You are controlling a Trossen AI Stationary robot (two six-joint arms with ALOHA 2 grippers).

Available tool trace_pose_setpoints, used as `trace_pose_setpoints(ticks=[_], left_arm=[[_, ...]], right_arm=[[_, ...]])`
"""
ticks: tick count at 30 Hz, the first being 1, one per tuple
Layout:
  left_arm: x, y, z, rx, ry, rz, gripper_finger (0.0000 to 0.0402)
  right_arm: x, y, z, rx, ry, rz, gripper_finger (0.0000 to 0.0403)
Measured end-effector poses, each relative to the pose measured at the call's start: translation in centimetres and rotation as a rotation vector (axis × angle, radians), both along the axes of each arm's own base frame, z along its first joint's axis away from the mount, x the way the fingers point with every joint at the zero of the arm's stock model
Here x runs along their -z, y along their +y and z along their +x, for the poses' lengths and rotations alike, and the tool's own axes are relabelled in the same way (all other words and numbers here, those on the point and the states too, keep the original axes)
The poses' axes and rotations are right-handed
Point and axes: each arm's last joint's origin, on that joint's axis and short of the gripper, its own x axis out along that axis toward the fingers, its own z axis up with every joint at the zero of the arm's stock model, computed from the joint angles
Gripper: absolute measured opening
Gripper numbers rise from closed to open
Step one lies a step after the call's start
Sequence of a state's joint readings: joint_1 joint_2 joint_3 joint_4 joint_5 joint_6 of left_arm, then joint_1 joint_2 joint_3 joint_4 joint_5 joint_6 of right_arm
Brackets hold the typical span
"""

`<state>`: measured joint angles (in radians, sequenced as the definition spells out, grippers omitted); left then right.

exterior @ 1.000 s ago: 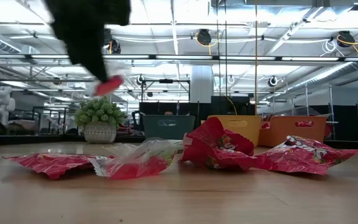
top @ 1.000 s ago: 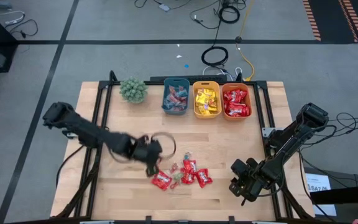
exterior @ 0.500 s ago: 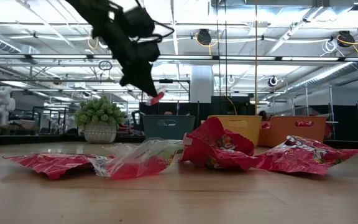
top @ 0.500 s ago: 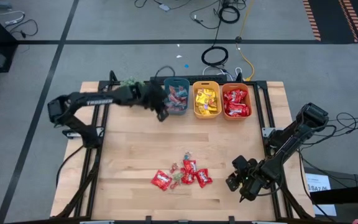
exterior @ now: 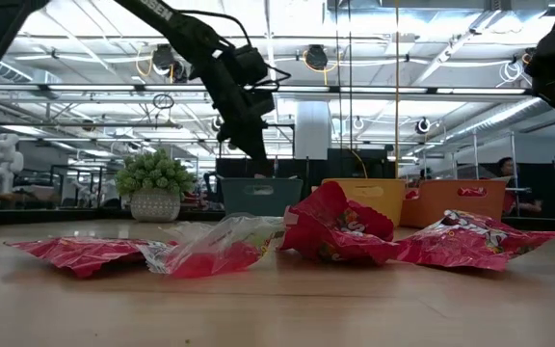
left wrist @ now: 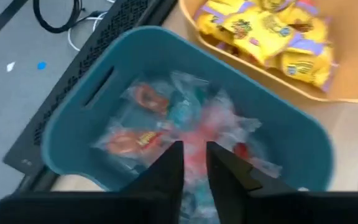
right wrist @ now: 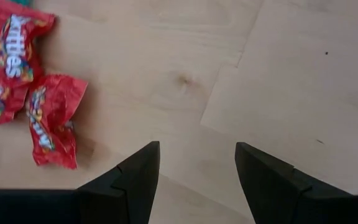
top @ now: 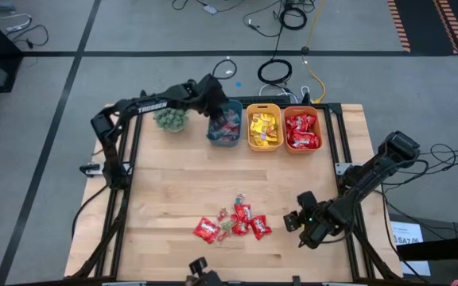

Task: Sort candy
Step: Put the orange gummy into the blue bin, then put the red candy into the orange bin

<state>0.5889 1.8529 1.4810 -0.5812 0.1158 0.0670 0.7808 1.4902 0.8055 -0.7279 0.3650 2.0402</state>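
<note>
Candy is lying in two places: a loose cluster of red packets (top: 233, 222) and a few pale pieces on the table (top: 165, 199), and sorted lots in three bins along the far edge. Left gripper (left wrist: 193, 163) is hanging directly above the teal bin (top: 225, 123), its fingers standing slightly apart with nothing clamped between them; clear-wrapped sweets (left wrist: 179, 127) with red and orange centres are sitting just beneath the fingertips. Next over from that gripper, the yellow bin (top: 264, 130) is holding yellow packets (left wrist: 272, 37), and beyond it the orange bin (top: 302, 131) is holding red ones. A green spiky plant (top: 170, 117) is standing just beside the teal bin. Right gripper (right wrist: 197, 165) is hovering low over bare wood with its fingers spread and empty, the nearest red packets (right wrist: 27, 81) lying a little ahead of it and off to one side.
</note>
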Motion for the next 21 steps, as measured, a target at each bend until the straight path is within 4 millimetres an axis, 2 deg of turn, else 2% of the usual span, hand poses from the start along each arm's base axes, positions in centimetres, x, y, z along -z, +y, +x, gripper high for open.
trace_pose_setpoints(ticks=[5, 13, 21], left_arm=[[-0.4, 1.1, 0.2, 0.039, 0.031, 0.034, 0.0114], [-0.9, 1.5, 0.2, 0.014, 0.033, 0.072, 0.0122], [-1.6, -0.1, -0.4, -0.068, 0.076, -0.025, 0.0123]], right_arm=[[0.0, -0.5, 0.3, 0.038, 0.002, 0.002, 0.0201], [0.0, -1.2, 0.6, 0.061, 0.02, -0.018, 0.0201], [0.0, -1.3, 0.7, 0.022, 0.031, -0.037, 0.0201]])
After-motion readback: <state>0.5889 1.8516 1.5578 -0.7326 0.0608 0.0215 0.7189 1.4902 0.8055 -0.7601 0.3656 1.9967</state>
